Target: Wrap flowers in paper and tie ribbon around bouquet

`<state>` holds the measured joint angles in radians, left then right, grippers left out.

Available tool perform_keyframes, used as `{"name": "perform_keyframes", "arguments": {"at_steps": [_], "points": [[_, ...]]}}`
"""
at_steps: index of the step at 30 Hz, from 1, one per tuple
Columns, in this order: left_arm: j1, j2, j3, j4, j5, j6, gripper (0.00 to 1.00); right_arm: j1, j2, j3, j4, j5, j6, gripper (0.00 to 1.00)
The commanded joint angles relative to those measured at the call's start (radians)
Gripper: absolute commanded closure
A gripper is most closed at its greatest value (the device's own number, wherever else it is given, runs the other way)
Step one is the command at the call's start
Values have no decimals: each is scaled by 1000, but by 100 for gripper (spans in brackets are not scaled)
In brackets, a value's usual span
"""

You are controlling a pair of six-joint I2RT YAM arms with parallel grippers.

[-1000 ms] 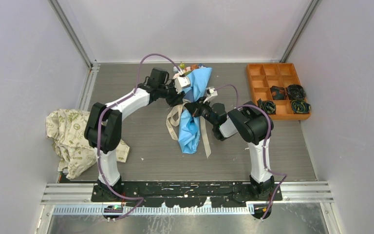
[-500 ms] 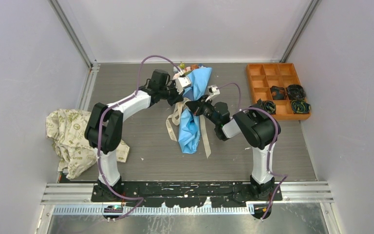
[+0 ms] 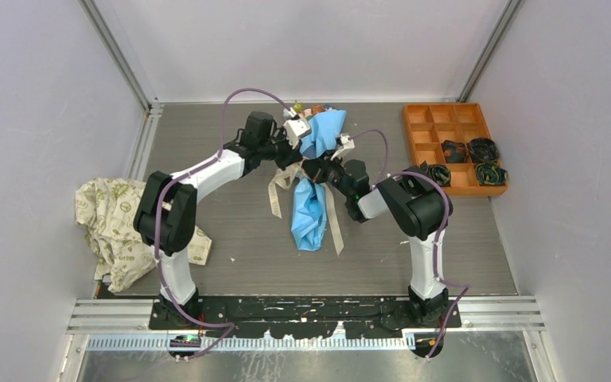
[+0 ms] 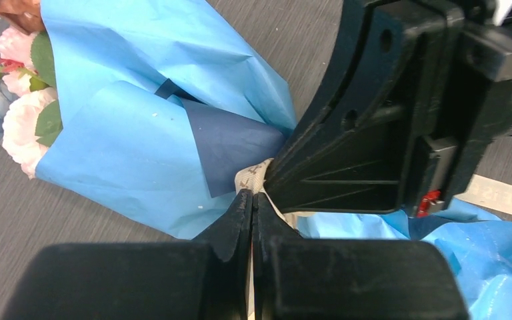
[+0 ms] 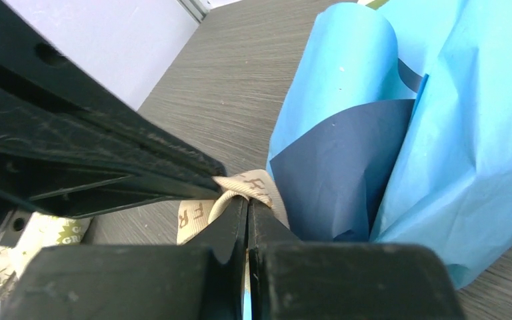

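Two arms, the left arm (image 3: 207, 167) and the right arm (image 3: 406, 203), are leaning in over the grey worktop (image 3: 231, 239) and meeting near the upper middle of the overhead frame. At the left of that frame a cream cloth (image 3: 115, 223) is lying crumpled, and at the upper right an orange tray (image 3: 426, 147) is holding a few dark coils (image 3: 469, 151); nothing is touching either. Between the arms the bouquet (image 3: 309, 215) is lying lengthwise, its wide end pointing toward the top edge and its narrow tail trailing down toward the centre. The paper (image 4: 140, 147) is already wrapping the stems as a cone, light blue outside with a darker blue flap showing at the overlap, so the wrapping is looking done. The flowers (image 4: 20, 127) are peeping out at the upper left of the left wrist frame, showing pink-white heads and green leaves. The ribbon (image 5: 193, 220) is the part in hand: it is crossing the cone's waist, with loose beige lengths trailing onto the worktop on both sides of the paper. The left pincer (image 4: 252, 200) is pinching shut on a fold of ribbon right against the paper, and the right pincer (image 5: 247, 207) is clamping the band at the same spot, the two tips almost touching. The tying is looking under way; the tips are hiding whether a knot is formed, and tightening and letting go are seeming to be what is left.
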<state>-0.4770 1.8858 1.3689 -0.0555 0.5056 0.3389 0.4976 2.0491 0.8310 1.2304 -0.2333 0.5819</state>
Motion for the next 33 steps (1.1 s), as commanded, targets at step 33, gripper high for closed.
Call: {"name": "perform_keyframes", "arguments": {"at_steps": [33], "points": [[-8, 0, -177, 183, 69, 5, 100, -22, 102, 90, 37, 5, 132, 76]]}}
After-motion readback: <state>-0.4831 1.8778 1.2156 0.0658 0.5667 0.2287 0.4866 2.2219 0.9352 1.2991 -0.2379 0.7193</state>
